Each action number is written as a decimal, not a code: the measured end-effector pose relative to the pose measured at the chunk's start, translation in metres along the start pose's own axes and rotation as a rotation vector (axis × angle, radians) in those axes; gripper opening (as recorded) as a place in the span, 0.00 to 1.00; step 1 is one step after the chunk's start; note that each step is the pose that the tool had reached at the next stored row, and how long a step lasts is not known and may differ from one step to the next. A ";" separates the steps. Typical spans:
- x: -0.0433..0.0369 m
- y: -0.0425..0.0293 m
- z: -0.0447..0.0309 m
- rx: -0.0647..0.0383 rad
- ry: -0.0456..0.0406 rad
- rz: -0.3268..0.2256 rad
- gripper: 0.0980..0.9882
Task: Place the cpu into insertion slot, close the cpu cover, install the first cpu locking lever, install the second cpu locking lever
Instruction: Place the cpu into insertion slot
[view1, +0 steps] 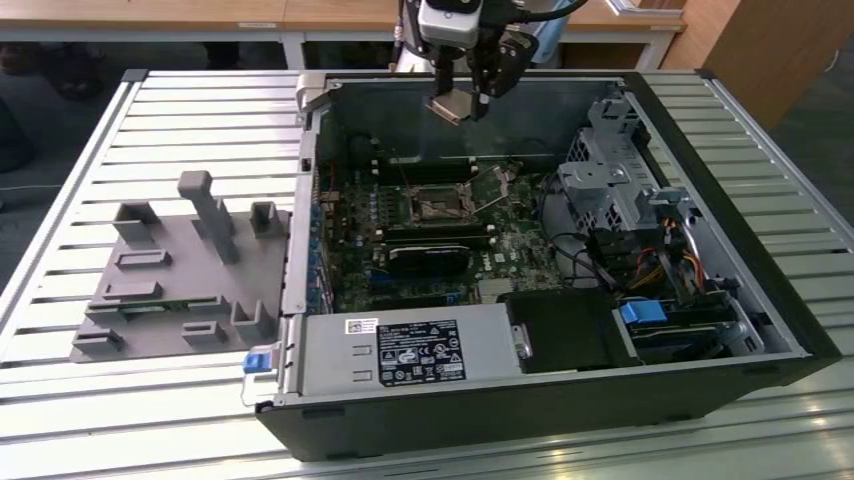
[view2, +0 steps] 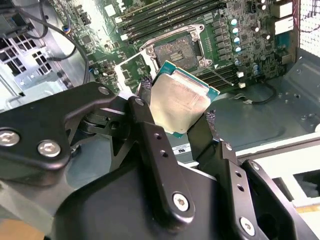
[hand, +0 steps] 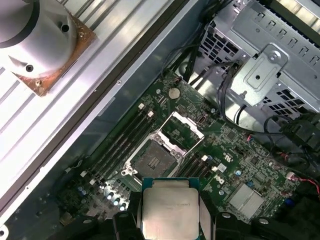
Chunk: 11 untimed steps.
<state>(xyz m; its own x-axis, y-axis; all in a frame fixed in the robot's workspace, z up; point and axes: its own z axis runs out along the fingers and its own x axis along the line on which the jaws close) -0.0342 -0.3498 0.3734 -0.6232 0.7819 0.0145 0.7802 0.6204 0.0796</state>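
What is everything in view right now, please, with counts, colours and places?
computer case: one, black, lying open on the table
table: one, silver, slatted, under everything
fixture tray: one, grey, on the table at the exterior view's left of the case
circuit board: one, green, inside the case
insertion slot: one, dark centre with silver rim, on the board, empty
cpu cover: one, silver frame, swung open at the slot's edge
power supply: one, silver box, inside the case
drive cage: one, silver, inside the case
cpu: one, silver face with green edge, held above the board
hand: one, black, shut on the cpu
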 end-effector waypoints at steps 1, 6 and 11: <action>0.0000 0.0000 0.0001 0.000 -0.0009 0.009 0.50; 0.0001 0.0001 0.0005 0.000 -0.0049 0.053 0.50; 0.0003 0.0002 0.0009 0.000 -0.0091 0.096 0.50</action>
<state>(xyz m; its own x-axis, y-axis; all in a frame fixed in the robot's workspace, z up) -0.0342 -0.3493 0.3725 -0.5448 0.8385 0.0130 0.8365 0.5423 0.0786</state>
